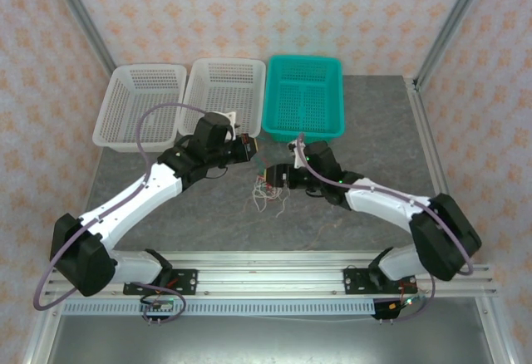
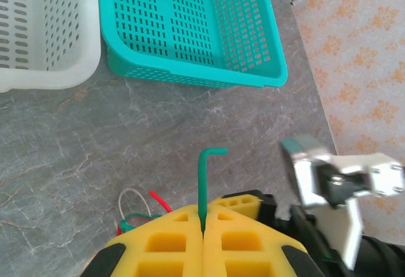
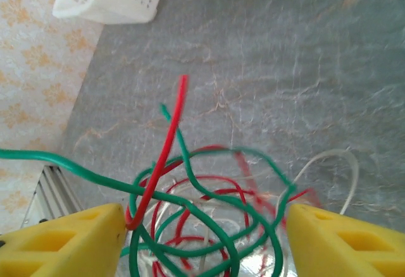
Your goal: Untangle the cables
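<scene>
Pinching green cable (image 2: 204, 188), left fingers (image 2: 164, 242) clenched; right fingers (image 3: 69, 239) spread around tangle (image 3: 202, 214).

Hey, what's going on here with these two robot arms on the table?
The two arms are working on a small tangle of thin wires in the middle of the table. The left tool is shut on a green wire, and the wire's end pokes out past the tip. The right tool is open, with the green, red and white loops of the tangle lying between its two sides. The wires are not yet separated.
</scene>
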